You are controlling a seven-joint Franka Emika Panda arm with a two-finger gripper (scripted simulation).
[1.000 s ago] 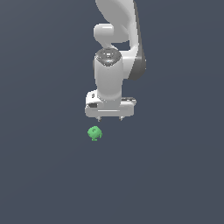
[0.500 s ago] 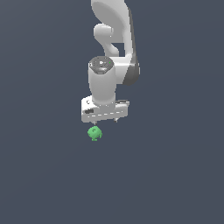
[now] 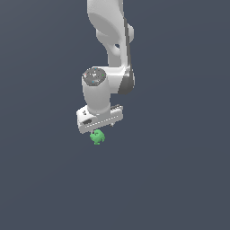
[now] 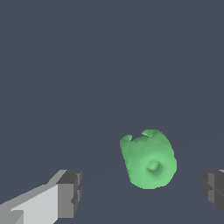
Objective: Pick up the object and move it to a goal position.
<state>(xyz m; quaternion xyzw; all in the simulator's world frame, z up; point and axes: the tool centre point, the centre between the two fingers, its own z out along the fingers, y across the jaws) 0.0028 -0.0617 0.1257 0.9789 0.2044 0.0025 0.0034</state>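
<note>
- Wrist view: green blob (image 4: 148,159) lies between the spread fingers (image 4: 70,193), untouched.
- Claw (image 3: 99,131): open, poised above the blob, apparently lined up for a grasp.

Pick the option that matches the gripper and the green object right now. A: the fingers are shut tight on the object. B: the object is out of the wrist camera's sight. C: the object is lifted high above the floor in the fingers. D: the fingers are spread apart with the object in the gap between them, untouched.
D: in the wrist view the green object sits between the two spread fingers, with bare floor showing either side, so the gripper is open.
</note>
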